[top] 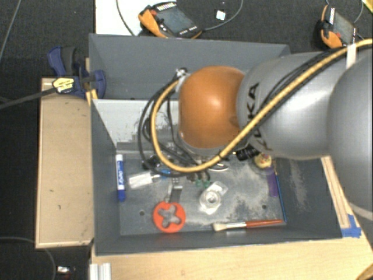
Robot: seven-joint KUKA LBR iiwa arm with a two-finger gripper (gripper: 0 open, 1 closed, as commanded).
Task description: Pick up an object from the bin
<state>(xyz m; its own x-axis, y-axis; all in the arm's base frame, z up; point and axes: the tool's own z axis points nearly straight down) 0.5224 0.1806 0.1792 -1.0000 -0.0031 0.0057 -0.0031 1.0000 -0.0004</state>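
Blue marker (119, 177): far left of the bin (192, 52) floor, lying lengthwise along the wall. It looks stiff, light and smooth-barrelled, so take it across the middle or it rolls.
Whitish scrap (140, 181): just beside the marker and pale. I can't name it (could be plastic or tape).
Orange disc (169, 214): front of the floor, flat, with a grey cross on its face. It's the likeliest pick from here! It reads as rigid and light, but low-lying, so pinch it across the rim, edge to edge.
Hand (175, 190): tucked down under the orange cover (210, 107), behind that disc and to its right. Whether it's apart or together, I cannot tell.
Clear plastic piece (211, 196): right of the disc, glossy and lumpy. Probably slippery and light; grip the narrowest part.
Brush (247, 224): along the front wall, red handle, pale bristles at the left end. Stiff, thin handle; grab mid-handle.
Purple stick (272, 183): against the right wall, hard to reach around.
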